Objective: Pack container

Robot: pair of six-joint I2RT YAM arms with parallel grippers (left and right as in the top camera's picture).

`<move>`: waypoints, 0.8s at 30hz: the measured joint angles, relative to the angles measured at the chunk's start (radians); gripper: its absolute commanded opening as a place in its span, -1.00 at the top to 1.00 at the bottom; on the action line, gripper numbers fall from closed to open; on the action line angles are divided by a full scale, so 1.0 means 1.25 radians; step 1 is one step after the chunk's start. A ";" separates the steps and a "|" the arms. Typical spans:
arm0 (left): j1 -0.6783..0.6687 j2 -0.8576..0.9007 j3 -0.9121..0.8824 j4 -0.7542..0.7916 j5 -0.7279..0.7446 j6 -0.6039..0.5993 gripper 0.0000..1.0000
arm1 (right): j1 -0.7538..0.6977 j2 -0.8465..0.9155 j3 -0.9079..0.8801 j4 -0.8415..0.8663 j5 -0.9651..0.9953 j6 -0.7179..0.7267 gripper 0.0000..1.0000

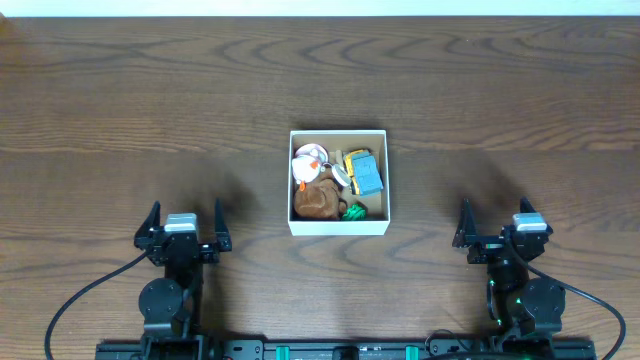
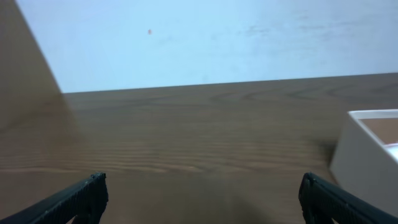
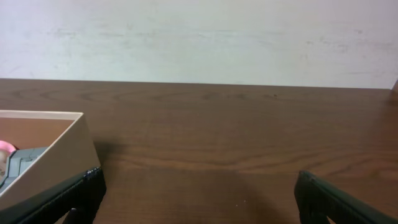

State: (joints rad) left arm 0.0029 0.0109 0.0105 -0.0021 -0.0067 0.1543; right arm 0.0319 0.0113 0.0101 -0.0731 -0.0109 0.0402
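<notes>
Black plastic nearest the lens in both wrist views. Left gripper (image 2: pixel 202 194) spread wide, one finger in each lower corner, nothing between but bare table (image 2: pixel 186 143). Right gripper (image 3: pixel 199 190) the same: jaws wide apart, holding nothing.

From overhead only, both arms whole at the near edge of the table, well apart from each other, with cables (image 1: pixel 62 318) curving out to their outer sides. Fingers pointing towards the far side.

Further out, midway between the two arms and apart from both, the container (image 1: pixel 338 229), square and white-walled, flat on the wood.

Seen from the left wrist, just a white corner and a strip of tan inside at the right edge, contents almost wholly hidden by the wall. Seen from the right wrist, more of the inside at the left edge: tan inner wall, a pink scrap and a grey-blue shape, too cut off to name.

Overhead alone looks straight down into it:
- brown plush (image 1: pixel 318 200) at front left
- white-and-orange toy (image 1: pixel 309 160) behind that
- blue-and-yellow toy (image 1: pixel 366 172) at right
- green piece (image 1: pixel 354 211) against the front wall

All packed close and touching.

Beyond the container, open dark wood grain. Farthest off, a pale wall (image 3: pixel 199 37), plain in the wrist views and only a thin strip from overhead.
</notes>
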 measured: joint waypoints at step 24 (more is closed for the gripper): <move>0.011 0.000 0.009 -0.022 0.006 -0.078 -0.96 | 0.000 0.000 0.000 0.000 0.000 0.000 -0.98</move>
State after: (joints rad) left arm 0.0170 0.0109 0.0216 -0.0292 0.0006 0.0574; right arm 0.0319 0.0109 0.0101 -0.0727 -0.0109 0.0399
